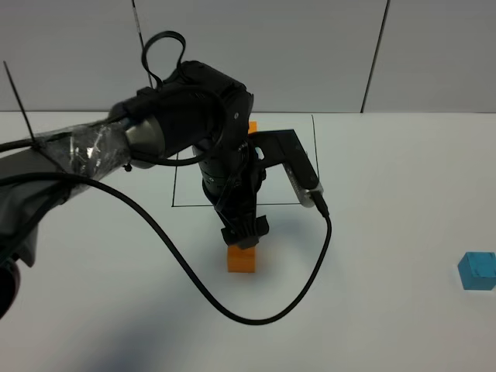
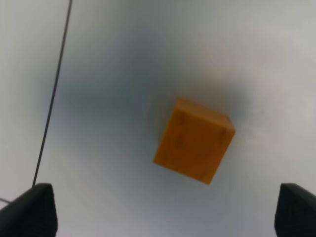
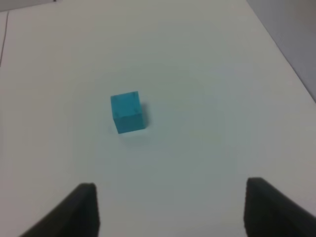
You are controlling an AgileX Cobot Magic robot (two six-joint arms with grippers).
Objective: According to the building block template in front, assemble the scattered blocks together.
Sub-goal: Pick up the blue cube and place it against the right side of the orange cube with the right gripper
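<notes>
Orange cube (image 1: 241, 260) rests on white table (image 1: 387, 194), just outside the black frame (image 1: 190, 207). My left gripper (image 1: 243, 232) hangs directly over it, jaws spread wide, empty. Teal cube (image 1: 477, 270) lies well apart, rightward; my right gripper (image 3: 177, 210) faces it, likewise wide and empty.

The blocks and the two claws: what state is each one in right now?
left gripper, open, hovering over the orange cube.
right gripper, open, empty, short of the teal cube.
orange cube, loose on the table, ungripped.
teal cube, loose on the table, alone, ungripped.
building block template, mostly hidden by the left arm; only an orange bit shows.
</notes>
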